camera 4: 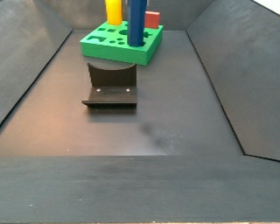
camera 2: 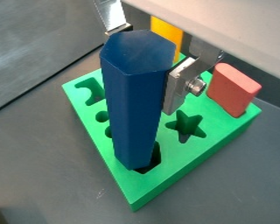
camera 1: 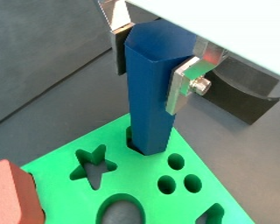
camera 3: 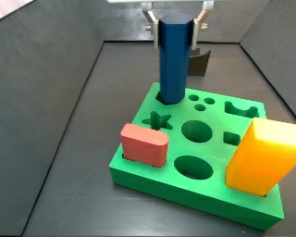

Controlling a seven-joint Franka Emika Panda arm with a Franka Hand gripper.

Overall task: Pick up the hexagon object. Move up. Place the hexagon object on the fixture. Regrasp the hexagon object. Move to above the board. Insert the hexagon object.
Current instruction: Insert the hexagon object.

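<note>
The hexagon object (camera 1: 152,87), a blue hexagonal rod, stands upright with its lower end just over the hexagon hole at a corner of the green board (camera 1: 143,175). My gripper (camera 1: 152,57) is shut on the rod's upper part, with a silver finger (camera 1: 184,83) pressed on each side. The same grip shows in a wrist view (camera 2: 146,52). In a side view the rod (camera 3: 174,60) hangs from the gripper (camera 3: 177,14) just over the board (camera 3: 176,190). The fixture (camera 3: 198,63) stands behind the board, apart from it.
A red block (camera 3: 147,145) and a tall yellow block (camera 3: 265,157) sit in the board. Star, circle and square holes are open. Dark sloping walls (camera 3: 64,111) enclose the floor. The fixture (camera 4: 111,87) also shows in a side view.
</note>
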